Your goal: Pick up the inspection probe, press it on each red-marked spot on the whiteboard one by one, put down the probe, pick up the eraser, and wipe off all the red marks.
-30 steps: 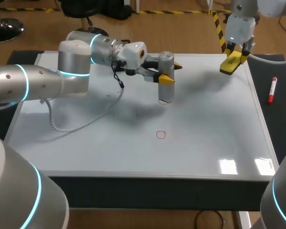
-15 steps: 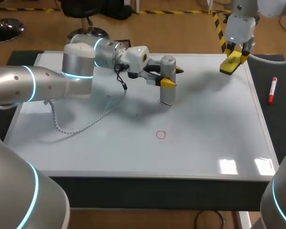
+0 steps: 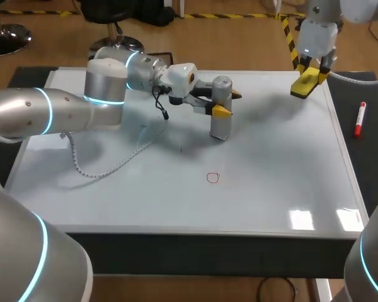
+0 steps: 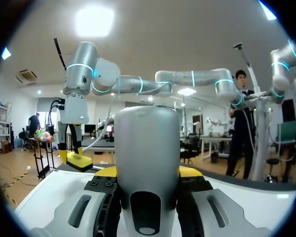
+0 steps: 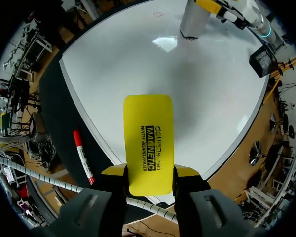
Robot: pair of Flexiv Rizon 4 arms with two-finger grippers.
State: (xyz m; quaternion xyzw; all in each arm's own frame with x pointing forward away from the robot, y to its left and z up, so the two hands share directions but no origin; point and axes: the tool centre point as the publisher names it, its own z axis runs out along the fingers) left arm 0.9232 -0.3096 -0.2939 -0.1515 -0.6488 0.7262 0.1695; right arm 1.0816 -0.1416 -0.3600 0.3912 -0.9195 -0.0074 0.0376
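The silver inspection probe stands upright with its lower end on the whiteboard, near the board's middle. My left gripper is shut on its upper part from the side. In the left wrist view the probe fills the space between the fingers. A small red circle is drawn nearer the front edge, apart from the probe. My right gripper hangs above the far right corner, shut on the yellow eraser. Its wrist view shows the eraser between the fingers and the probe far ahead.
A red marker lies on the dark mat to the right of the board, also seen beside the eraser as the marker. A grey coiled cable from my left arm trails across the board's left half.
My left arm has shifted slightly right and lowered the probe onto the board, covering a red mark that showed beneath it before. The right arm and eraser have not moved.
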